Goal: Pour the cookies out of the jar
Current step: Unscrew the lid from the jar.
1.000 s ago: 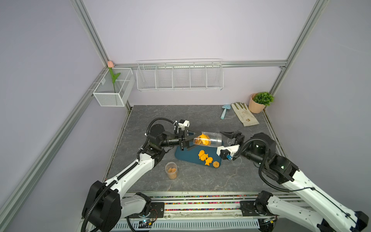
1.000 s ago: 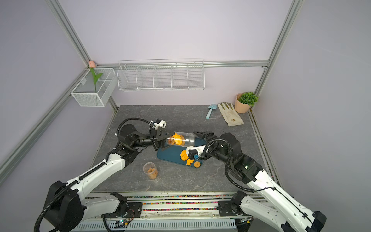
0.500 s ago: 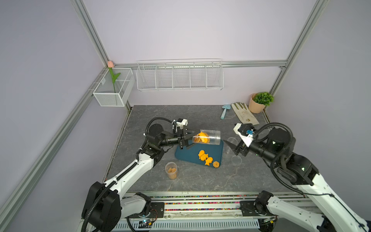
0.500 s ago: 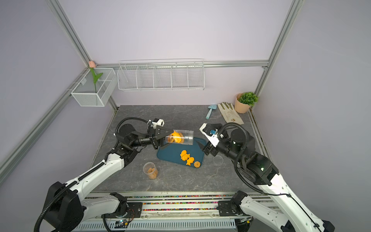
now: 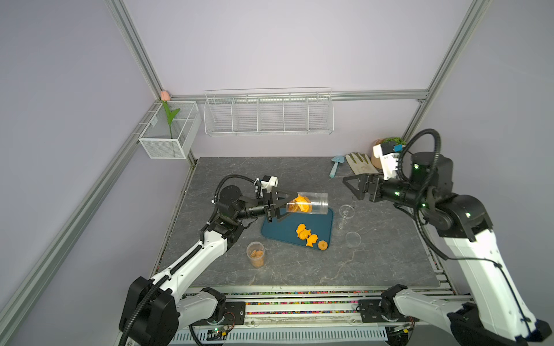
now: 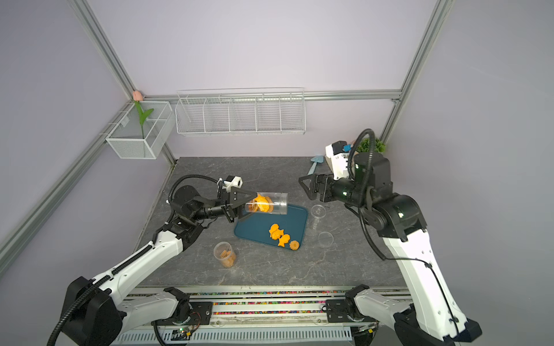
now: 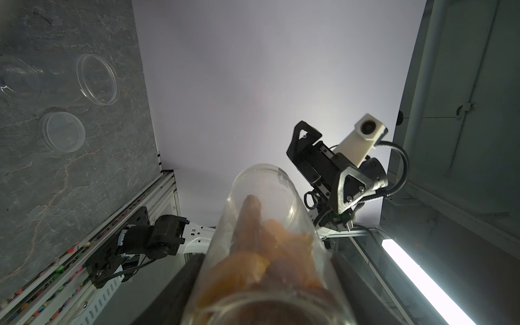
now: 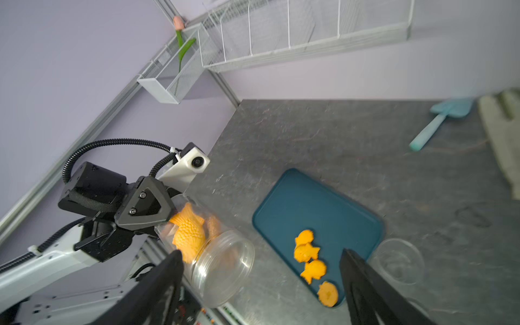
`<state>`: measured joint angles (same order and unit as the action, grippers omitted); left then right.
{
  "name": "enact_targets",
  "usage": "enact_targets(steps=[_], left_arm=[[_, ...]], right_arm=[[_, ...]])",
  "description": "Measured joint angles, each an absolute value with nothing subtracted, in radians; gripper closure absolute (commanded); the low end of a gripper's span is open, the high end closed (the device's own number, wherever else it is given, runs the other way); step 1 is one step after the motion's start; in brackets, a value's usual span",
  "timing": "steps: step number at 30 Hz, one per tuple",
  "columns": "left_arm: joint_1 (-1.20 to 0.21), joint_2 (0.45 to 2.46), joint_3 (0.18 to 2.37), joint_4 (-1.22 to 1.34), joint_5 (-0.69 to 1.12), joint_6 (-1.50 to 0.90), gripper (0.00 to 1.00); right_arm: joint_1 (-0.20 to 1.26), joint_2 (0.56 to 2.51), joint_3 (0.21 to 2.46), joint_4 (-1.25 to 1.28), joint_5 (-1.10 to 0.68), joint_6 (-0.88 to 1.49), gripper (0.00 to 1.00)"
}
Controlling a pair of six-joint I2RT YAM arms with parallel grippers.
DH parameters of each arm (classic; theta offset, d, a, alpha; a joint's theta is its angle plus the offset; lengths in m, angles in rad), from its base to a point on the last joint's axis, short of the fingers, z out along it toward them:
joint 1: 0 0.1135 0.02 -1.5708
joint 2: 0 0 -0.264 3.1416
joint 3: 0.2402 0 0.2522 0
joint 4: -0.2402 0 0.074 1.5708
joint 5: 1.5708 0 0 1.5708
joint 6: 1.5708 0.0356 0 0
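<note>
The right gripper [image 5: 351, 188] has pulled clear in the last second: from a spot low beside the jar's mouth, at the tray's edge, it now hangs raised and well apart toward the back right of the table, its fingers [image 8: 168, 270] spread wide with nothing between them. That leaves the hold to the left gripper [image 5: 284, 206], which stays clamped on the closed end of the clear jar [image 5: 314, 203] and holds it roughly level above the far edge of the blue tray [image 5: 281, 230], the lidded mouth pointing toward the right arm. Most of the cookies [image 5: 299, 203] sit bunched in the gripped half of the jar, a large orange fish plain in the right wrist view; four orange ones [image 5: 307, 236] lie in a row on the tray near its front right corner. A clear lid [image 5: 352, 238] and a clear cup [image 5: 346, 211] rest on the table just beside the tray. The job looks partly done: with the lid still on the mouth, the jar needs opening before the rest slide out.
</note>
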<state>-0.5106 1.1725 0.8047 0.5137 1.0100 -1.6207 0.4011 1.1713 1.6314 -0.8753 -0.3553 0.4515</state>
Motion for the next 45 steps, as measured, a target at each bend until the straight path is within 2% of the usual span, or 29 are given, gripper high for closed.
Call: enact_targets(steps=[7,13,23,34,45], left_arm=[[-0.508,1.136,0.805,0.492,1.002,-1.610,0.34],[-0.506,1.120,0.805,0.487,0.994,-1.606,0.34],[-0.504,1.104,0.805,0.488,0.987,-1.603,0.34],[-0.504,1.102,0.805,0.492,0.984,-1.603,0.34],[-0.504,1.088,0.805,0.496,0.984,-1.603,0.34]], right_arm=[[0.354,1.201,1.367,-0.621,-0.722,0.854,0.12],[0.388,1.196,1.280,-0.418,-0.861,1.057,0.12],[0.450,1.158,1.188,-0.233,-0.923,1.214,0.10],[0.467,1.119,1.147,-0.167,-0.983,1.279,0.00],[0.466,1.094,1.136,-0.167,-0.994,1.279,0.08]])
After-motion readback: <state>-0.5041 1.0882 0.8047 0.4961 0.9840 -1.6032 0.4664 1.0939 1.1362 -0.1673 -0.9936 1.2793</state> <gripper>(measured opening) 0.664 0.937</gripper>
